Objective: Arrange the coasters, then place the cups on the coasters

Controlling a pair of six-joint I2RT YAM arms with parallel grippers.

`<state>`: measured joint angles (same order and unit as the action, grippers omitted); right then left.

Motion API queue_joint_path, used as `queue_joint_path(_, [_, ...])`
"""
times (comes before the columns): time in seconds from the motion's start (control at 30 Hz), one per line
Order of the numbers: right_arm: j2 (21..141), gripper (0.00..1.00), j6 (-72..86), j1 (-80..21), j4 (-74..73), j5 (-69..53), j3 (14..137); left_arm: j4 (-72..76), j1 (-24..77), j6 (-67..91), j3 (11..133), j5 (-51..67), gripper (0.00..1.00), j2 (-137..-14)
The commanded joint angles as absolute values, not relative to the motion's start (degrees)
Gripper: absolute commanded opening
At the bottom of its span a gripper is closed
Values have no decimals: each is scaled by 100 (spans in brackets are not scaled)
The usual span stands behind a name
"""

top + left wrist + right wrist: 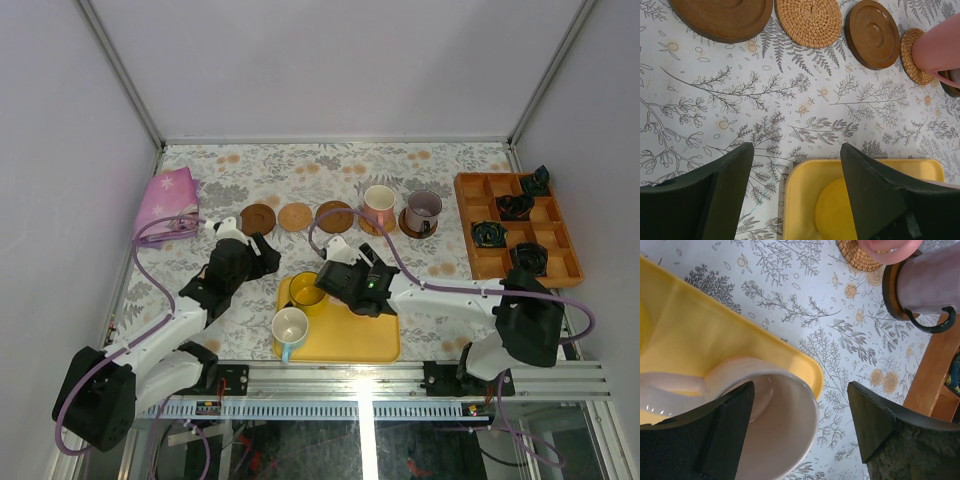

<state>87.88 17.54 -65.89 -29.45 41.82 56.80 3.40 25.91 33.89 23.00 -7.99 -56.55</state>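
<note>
Three bare coasters lie in a row: dark brown (258, 218), tan (296, 216), dark brown (335, 216). A pink cup (378, 207) stands on a tan coaster (912, 55), and a grey-purple cup (422, 212) on a dark one. The yellow tray (350, 335) holds a yellow cup (305, 290) and a white-and-blue cup (290, 328). My right gripper (800, 390) is open over a pale pink cup (785, 440) at the tray's edge; its left finger overlaps the cup's mouth and its right finger stands clear. My left gripper (796, 146) is open above the tray's corner (800, 185).
A wooden compartment tray (470, 215) with black ring-shaped objects (515, 207) stands at the right. A pink bag (167, 200) lies at the far left. White walls close in the flowered tablecloth on three sides.
</note>
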Motion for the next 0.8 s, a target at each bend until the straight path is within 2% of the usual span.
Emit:
queue_joint_path(0.0, [8320, 83, 2006, -6603, -2914, 4620, 5899, 535, 2631, 3410, 2265, -878, 70, -5747])
queue_joint_path(0.3, [6769, 84, 2148, -6613, -1983, 3976, 5372, 599, 2628, 3410, 2267, -822, 70, -5820])
queue_joint_path(0.6, [7560, 74, 2031, -6611, -1884, 4089, 5756, 540, 2628, 3415, 2251, -801, 70, -5714])
queue_joint_path(0.67, [7812, 66, 2003, -6612, -1887, 4066, 5899, 518, 2624, 3404, 2251, -820, 70, -5706])
queue_joint_path(0.77, [8051, 39, 1889, -6609, -1697, 3959, 6014, 497, 2632, 3388, 2256, -836, 70, -5695])
